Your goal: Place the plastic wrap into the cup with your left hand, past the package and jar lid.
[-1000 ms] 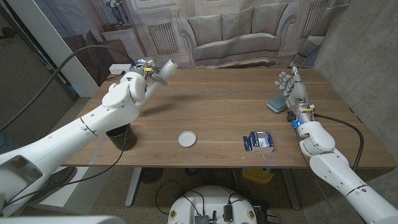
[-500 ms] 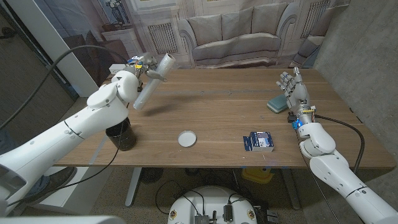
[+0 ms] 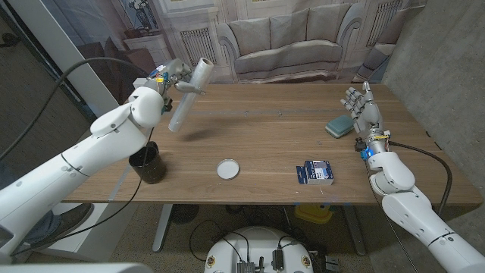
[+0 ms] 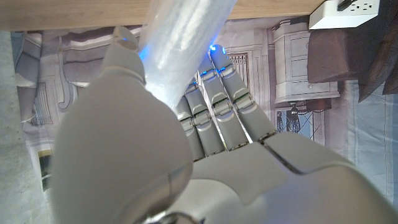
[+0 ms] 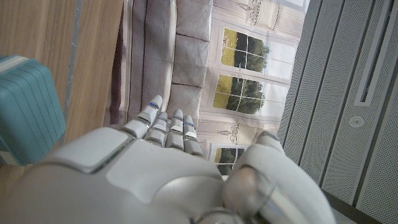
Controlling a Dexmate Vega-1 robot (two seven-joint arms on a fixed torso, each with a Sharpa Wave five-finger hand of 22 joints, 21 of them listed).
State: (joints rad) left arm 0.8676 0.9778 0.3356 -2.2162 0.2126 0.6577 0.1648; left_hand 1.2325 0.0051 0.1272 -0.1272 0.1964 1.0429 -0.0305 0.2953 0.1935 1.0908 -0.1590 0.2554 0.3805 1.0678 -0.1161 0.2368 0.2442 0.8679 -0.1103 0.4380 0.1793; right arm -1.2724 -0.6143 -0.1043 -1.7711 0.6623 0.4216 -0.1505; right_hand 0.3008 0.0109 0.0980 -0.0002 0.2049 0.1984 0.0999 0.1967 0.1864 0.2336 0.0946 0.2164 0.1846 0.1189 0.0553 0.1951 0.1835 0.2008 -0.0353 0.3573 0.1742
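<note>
Head view. Your left robot hand (image 3: 173, 73) is raised above the desk's (image 3: 265, 129) far left corner and grips the plastic wrap (image 3: 189, 96), a pale roll held at a slant, its upper end toward the backdrop and its lower end hanging over the desk top without touching it. The cup (image 3: 148, 163), dark and open-mouthed, stands at the near left edge of the desk, below your left forearm and a little apart from the roll. The jar lid (image 3: 227, 168), a white disc, lies flat near the front middle, to the right of the cup. The package (image 3: 315, 173), blue and white, lies further right, near the front edge. A teal sponge-like block (image 3: 339, 127) sits just beside your right robot hand (image 3: 364, 110), which stands upright at the right side of the desk with its fingers spread and nothing in it.

Left wrist view. Your left robot hand (image 4: 186, 149) has its fingers (image 4: 227, 93) closed around the plastic wrap (image 4: 180, 43), which runs up past the thumb toward the desk edge. A white power strip (image 4: 348, 12) shows at a corner.

Right wrist view. Your right robot hand (image 5: 161, 168) is empty, fingers extended and slightly apart; the teal block (image 5: 25, 112) lies on the desk close to it.
</note>
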